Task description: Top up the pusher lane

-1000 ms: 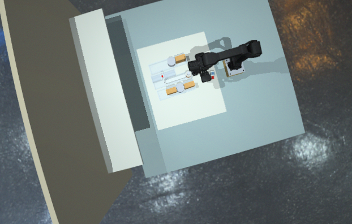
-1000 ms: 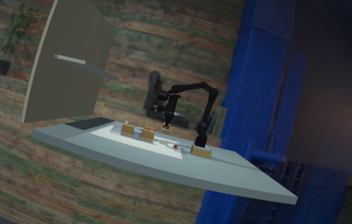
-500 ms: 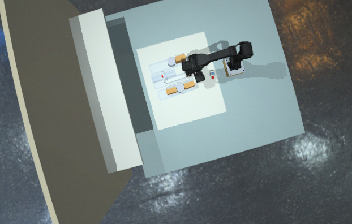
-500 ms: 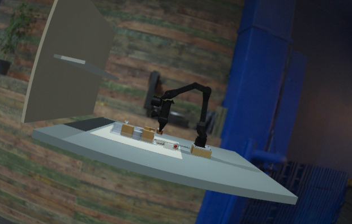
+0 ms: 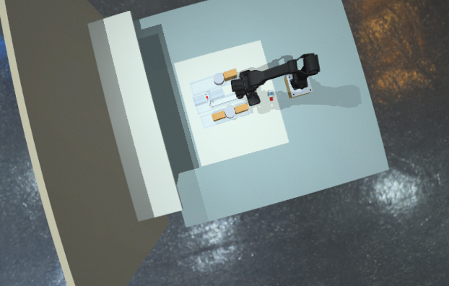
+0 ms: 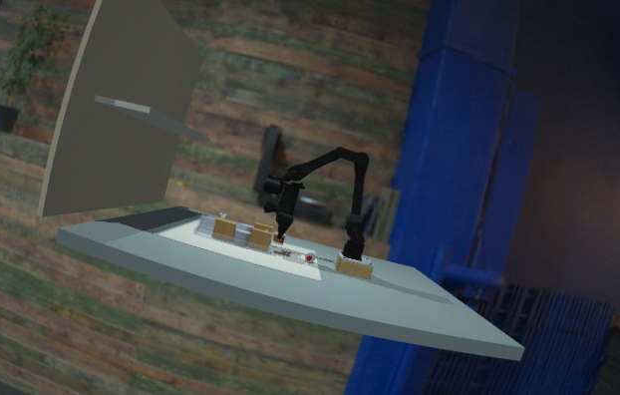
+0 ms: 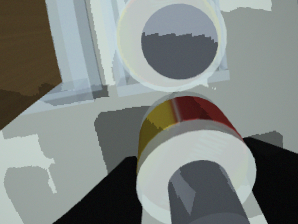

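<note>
My gripper (image 5: 240, 97) (image 6: 280, 236) (image 7: 190, 158) is shut on a jar with red and yellow sides and a dark grey knob on its pale top. In the wrist view the held jar (image 7: 207, 111) is just in front of the clear lane's front edge (image 7: 125, 91); in the exterior view it is held low near the front of the lanes. A pale round jar (image 7: 180, 42) with a grey top stands in that lane, directly ahead of the held jar. Its side colours are hidden. A gap shows between my fingertips and the lane. The pusher plate cannot be made out clearly.
Orange-brown blocks (image 5: 230, 74) (image 5: 241, 108) (image 5: 218, 115) and grey round-topped items (image 5: 219, 79) (image 5: 230, 112) stand in the side lanes. Another small jar (image 5: 271, 95) (image 6: 310, 257), with a red end, lies on the white mat (image 5: 245, 139) nearer the arm's base. A raised shelf (image 5: 144, 119) is beyond the lanes.
</note>
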`<state>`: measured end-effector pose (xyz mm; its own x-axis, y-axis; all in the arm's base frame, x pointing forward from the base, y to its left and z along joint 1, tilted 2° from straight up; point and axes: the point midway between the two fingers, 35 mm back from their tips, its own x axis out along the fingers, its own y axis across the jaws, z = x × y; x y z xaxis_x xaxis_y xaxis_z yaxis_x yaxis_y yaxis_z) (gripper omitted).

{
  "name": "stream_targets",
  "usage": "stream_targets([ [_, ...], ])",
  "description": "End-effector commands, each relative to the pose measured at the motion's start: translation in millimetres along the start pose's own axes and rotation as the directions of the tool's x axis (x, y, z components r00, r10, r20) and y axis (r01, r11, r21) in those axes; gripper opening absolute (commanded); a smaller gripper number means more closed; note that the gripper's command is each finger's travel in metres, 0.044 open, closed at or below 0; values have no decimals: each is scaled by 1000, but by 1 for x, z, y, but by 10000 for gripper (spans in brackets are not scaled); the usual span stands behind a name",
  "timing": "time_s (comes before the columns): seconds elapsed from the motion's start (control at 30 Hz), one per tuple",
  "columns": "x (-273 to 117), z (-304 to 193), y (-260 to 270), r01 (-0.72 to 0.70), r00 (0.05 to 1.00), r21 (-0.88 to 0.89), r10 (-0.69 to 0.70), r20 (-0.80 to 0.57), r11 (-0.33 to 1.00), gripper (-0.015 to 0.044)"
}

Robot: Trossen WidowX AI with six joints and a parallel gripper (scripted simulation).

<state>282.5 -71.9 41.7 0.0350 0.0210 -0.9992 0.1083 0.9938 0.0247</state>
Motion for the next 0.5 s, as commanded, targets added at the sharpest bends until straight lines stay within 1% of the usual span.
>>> stream_targets([
  [0.0,2,1,0,-2,1000,-4,2,1,1000,0],
  [0.47,2,6,0,-2,1000,-4,2,1,1000,0],
])
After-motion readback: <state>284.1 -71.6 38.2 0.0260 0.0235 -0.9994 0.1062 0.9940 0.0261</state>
